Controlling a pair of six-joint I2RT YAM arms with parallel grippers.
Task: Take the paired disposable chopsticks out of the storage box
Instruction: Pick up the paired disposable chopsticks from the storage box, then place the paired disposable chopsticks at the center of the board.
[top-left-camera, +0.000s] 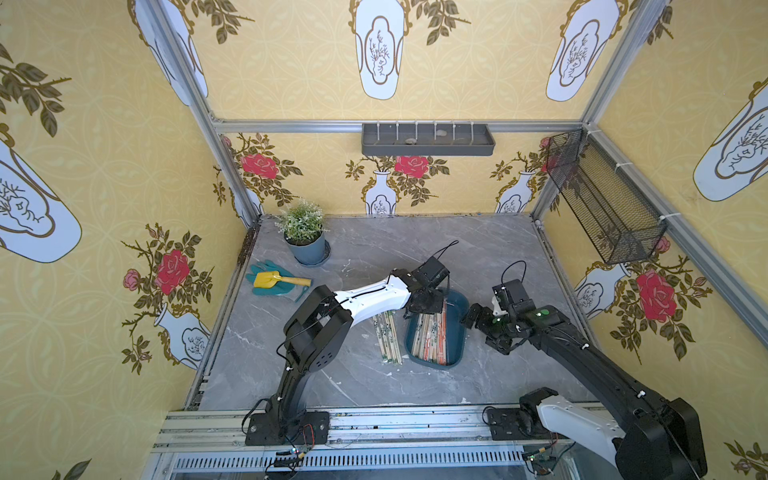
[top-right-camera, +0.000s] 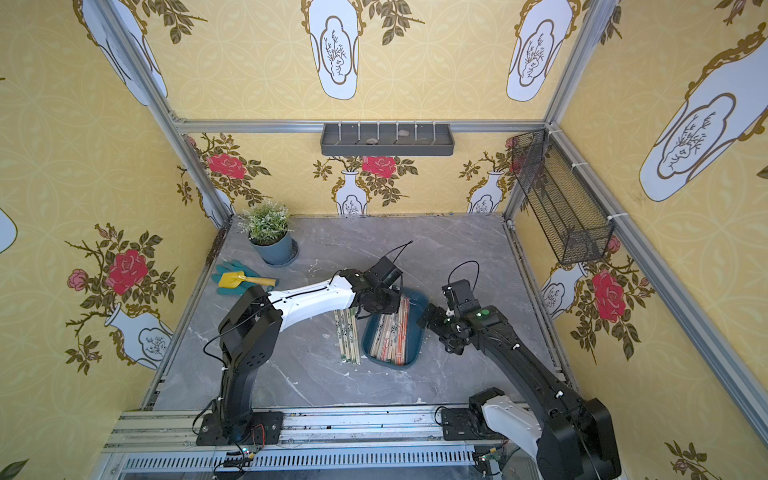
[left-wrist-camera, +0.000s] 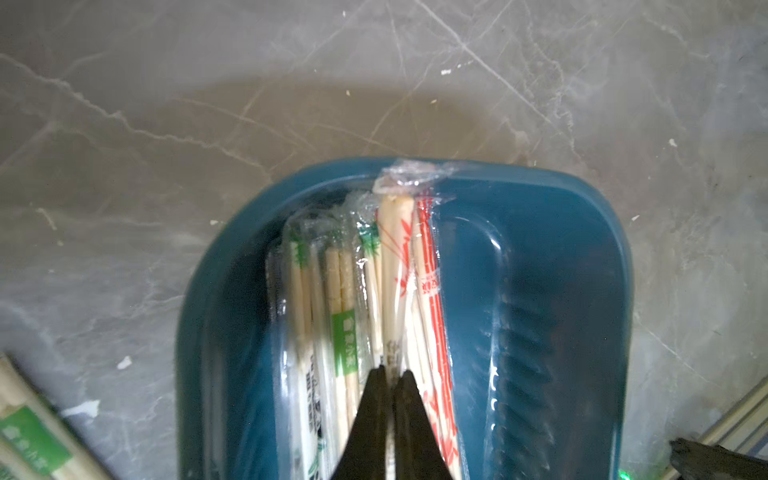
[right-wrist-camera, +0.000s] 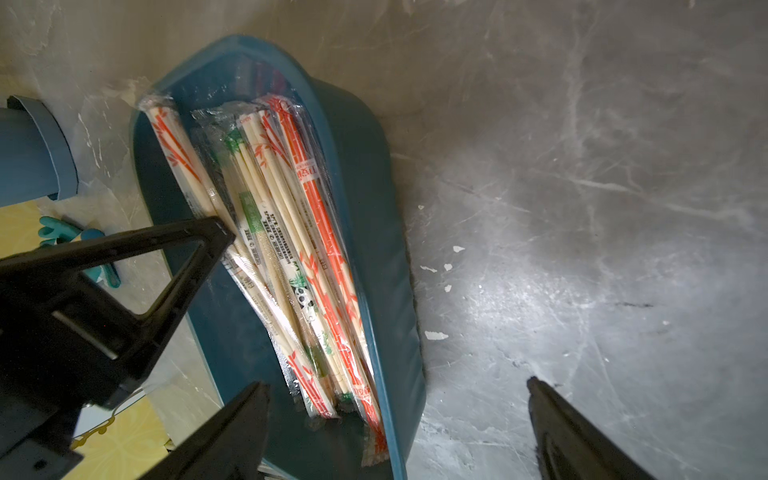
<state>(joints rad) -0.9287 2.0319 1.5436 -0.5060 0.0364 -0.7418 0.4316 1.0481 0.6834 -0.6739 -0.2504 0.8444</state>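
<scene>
Inside the storage box (left-wrist-camera: 561, 232), my left end effector (left-wrist-camera: 392, 376) pinches one sleeved chopstick pair (left-wrist-camera: 397, 257) partway along; light, stiff bamboo, probably slippery under that plastic.

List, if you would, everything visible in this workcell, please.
table: one, grey marble.
storage box: one, dark teal, mid-table.
paired disposable chopsticks: several, pale in red- or green-printed sleeves, inside the storage box.
loose pairs: several, pale, green and black-and-white print, on the table beside the storage box.
potted plant: one, green in a blue-grey pot, far left table corner.
gloves: count unclear, teal, left table edge.
trowel: one, yellow, on the gloves.
wall shelf: one, grey, back wall.
mesh basket: one, black, right wall.
left gripper: one, black, shut on a red-printed pair in the storage box.
right gripper: one, black, open, at the storage box's right side.
</scene>
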